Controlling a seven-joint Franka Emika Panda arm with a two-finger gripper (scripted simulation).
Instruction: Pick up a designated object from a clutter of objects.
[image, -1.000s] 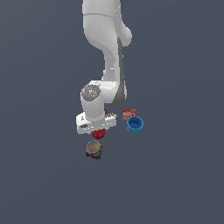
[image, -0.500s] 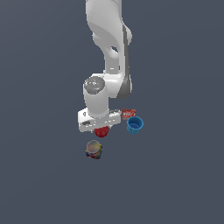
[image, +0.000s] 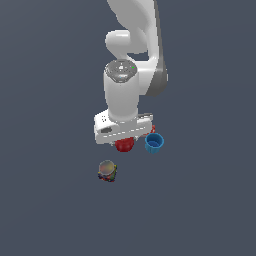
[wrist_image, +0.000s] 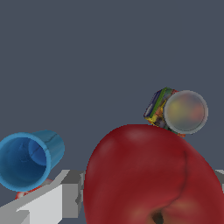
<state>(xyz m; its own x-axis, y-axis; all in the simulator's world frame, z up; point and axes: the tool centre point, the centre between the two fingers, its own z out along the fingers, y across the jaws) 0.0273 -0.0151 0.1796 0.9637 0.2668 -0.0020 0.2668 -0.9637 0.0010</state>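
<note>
Red and glossy, the apple (image: 124, 145) is seen just below frame centre, pinched in the gripper (image: 124, 144) — beside the blue cup (image: 154, 142). A straight, steady lift is called for, well clear of the can (image: 107, 171) — no tilting.

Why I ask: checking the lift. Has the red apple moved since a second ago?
Yes. In the exterior view the red apple sits higher and farther right, above the can toward the blue cup.
</note>
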